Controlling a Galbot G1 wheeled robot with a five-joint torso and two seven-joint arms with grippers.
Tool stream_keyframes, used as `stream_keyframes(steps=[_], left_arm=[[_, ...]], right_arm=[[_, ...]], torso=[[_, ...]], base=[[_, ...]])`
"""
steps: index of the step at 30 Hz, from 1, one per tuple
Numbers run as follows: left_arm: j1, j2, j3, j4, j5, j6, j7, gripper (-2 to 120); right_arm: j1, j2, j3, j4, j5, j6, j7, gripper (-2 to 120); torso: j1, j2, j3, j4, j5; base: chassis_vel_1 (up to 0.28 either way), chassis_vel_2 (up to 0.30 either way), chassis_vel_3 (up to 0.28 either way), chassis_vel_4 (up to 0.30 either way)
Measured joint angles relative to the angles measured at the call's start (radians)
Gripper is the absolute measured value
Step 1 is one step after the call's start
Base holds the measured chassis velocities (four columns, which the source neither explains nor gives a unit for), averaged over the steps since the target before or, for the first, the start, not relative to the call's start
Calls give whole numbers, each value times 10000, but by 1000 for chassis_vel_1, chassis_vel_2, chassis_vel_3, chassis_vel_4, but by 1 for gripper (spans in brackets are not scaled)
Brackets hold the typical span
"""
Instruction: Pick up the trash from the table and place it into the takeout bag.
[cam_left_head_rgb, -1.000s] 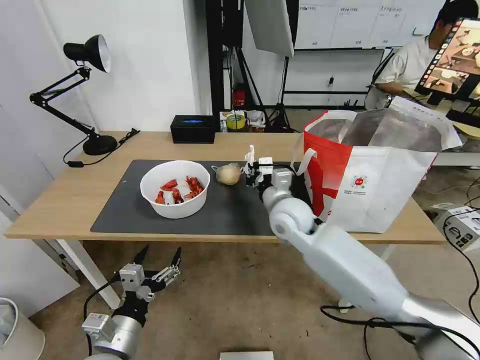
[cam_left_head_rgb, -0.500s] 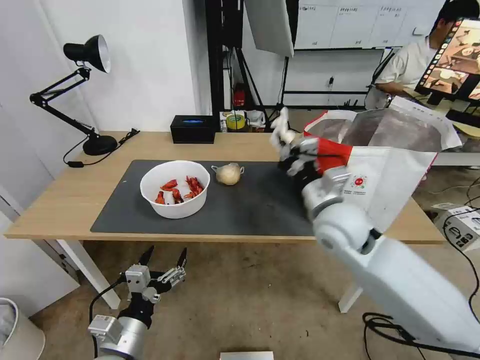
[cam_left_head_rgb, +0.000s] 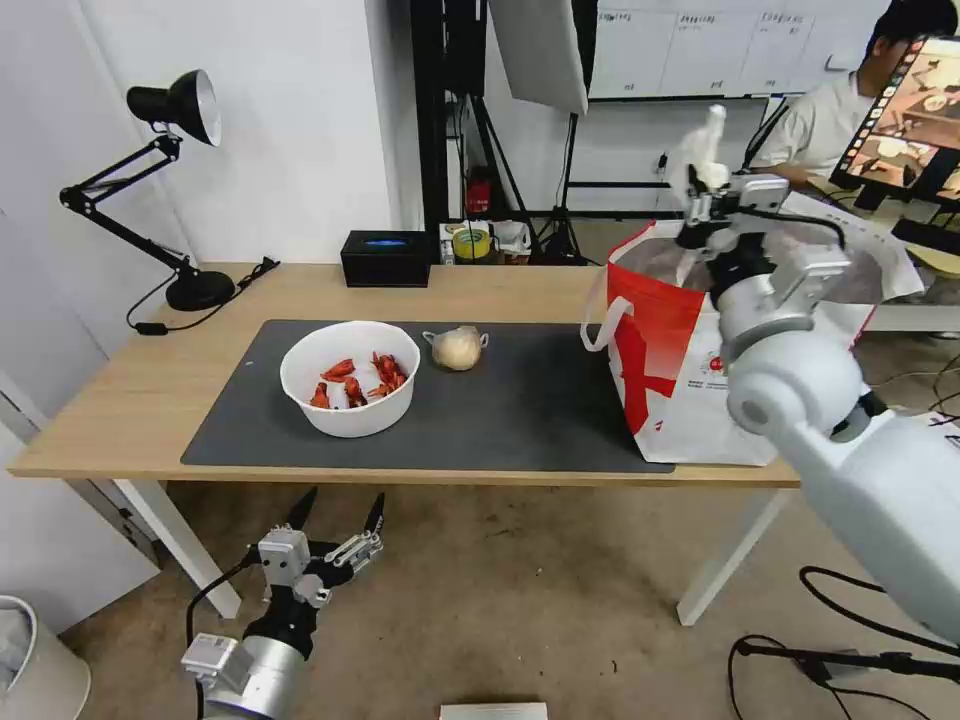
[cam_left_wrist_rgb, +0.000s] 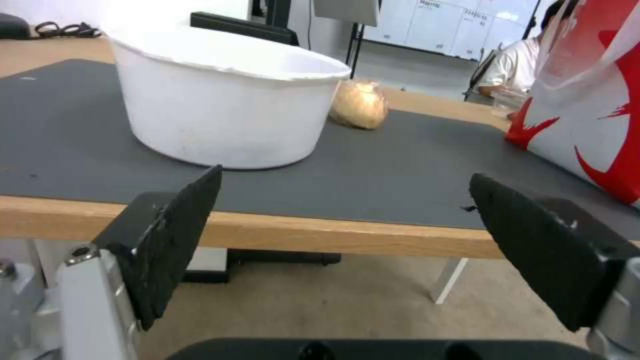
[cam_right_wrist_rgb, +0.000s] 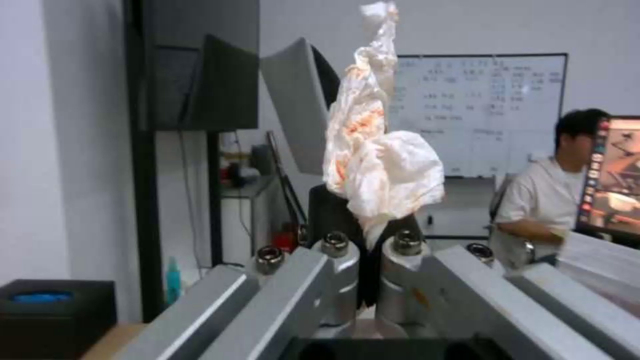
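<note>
- Crumpled white tissue (cam_left_head_rgb: 706, 150), orange-stained, pinched upright in my right gripper (cam_right_wrist_rgb: 368, 235) above the takeout bag (cam_left_head_rgb: 700, 370).
- That bag stands open at the table's (cam_left_head_rgb: 120, 410) right end.
- Bowl (cam_left_head_rgb: 350, 378) of red shells sits on the mat's left half; knotted clear bag (cam_left_head_rgb: 457, 347) just beside it.

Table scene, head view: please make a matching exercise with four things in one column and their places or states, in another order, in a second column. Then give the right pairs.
1. crumpled tissue
2. white bowl
3. knotted bag
4. left gripper

A. open, below the table edge
B. on the mat, holds red shells
C. pinched in the right gripper, above the takeout bag
D. on the mat, beside the bowl

Pairs: 1-C, 2-B, 3-D, 4-A
</note>
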Motion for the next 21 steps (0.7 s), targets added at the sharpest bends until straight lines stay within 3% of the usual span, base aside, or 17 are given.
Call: stream_keyframes(steps=[9, 21], left_arm=[[-14, 115, -14, -17, -3, 3, 3, 100], [-154, 100, 46, 154, -23, 29, 3, 100]], right_arm=[[-187, -56, 98, -223, 6, -326, 517, 1], [-237, 0, 89, -205, -211, -570, 659, 48]], torso=[[0, 0, 0, 0, -2], [0, 0, 0, 1, -3]], base=[[0, 0, 0, 0], [0, 0, 0, 0]])
